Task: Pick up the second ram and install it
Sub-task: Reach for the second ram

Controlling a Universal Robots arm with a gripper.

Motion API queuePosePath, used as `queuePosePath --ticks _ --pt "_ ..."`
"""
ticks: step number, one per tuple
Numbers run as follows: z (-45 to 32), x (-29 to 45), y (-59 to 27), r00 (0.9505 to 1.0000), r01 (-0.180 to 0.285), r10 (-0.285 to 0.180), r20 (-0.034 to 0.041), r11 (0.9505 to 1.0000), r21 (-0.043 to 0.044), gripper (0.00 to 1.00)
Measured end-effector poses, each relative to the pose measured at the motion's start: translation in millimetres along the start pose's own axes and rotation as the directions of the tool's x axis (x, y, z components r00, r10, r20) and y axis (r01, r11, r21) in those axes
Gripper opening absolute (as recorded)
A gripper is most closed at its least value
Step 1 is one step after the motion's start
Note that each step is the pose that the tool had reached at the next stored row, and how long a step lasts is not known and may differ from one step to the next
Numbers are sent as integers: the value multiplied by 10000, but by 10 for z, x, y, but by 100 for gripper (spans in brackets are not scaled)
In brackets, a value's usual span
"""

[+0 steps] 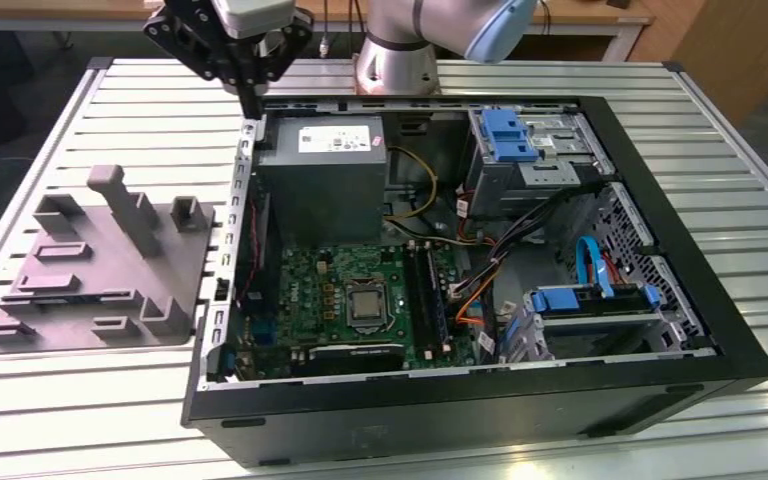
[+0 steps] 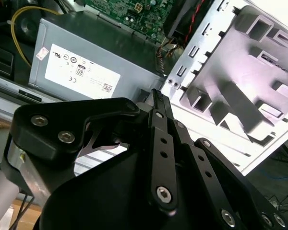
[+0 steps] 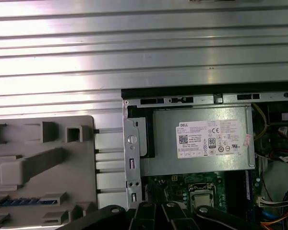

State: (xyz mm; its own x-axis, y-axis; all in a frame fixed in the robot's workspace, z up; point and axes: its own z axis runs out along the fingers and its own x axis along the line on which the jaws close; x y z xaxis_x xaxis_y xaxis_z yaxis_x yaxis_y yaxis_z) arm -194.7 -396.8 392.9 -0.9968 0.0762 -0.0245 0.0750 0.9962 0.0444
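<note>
A slatted metal tabletop (image 1: 704, 130) carries everything. Beyond it the exterior view takes in dark floor (image 1: 11, 70) and pale wooden furniture (image 1: 738, 45).

An open black computer case (image 1: 491, 405) lies on its side in the middle of the tabletop. The arm's base (image 1: 398, 50) stands just behind the case.

Inside the case, a grey power supply (image 1: 320, 170) with a white label fills the rear corner on the exterior view's left. A green motherboard (image 1: 317, 290) lies in front of it, with a square processor socket (image 1: 364, 303) and long black slot rails (image 1: 420, 290) alongside. A metal drive cage (image 1: 544, 150) with a blue latch sits in the case's other rear corner. Blue, orange and yellow cables (image 1: 595, 265) run across the space in front of that cage.

Beside the case, on the exterior view's left, a grey block (image 1: 104, 270) with upright posts and pockets rests on the tabletop.

In the first wrist view, the second ram (image 3: 24, 202) shows as a thin dark strip with blue marks. It stands on edge in one of the block's slots, well apart from the case.

The hand (image 1: 248, 105) hangs above the case's rear corner nearest the block, over the power supply's edge. In the second wrist view the hand (image 2: 156, 93) has its black fingers clenched together into one narrow tip.
</note>
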Motion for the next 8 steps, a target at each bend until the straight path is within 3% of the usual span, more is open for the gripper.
queuePosePath --ticks 8 --pt "-3 138 -4 10000 -1 1 0 10000 1 10"
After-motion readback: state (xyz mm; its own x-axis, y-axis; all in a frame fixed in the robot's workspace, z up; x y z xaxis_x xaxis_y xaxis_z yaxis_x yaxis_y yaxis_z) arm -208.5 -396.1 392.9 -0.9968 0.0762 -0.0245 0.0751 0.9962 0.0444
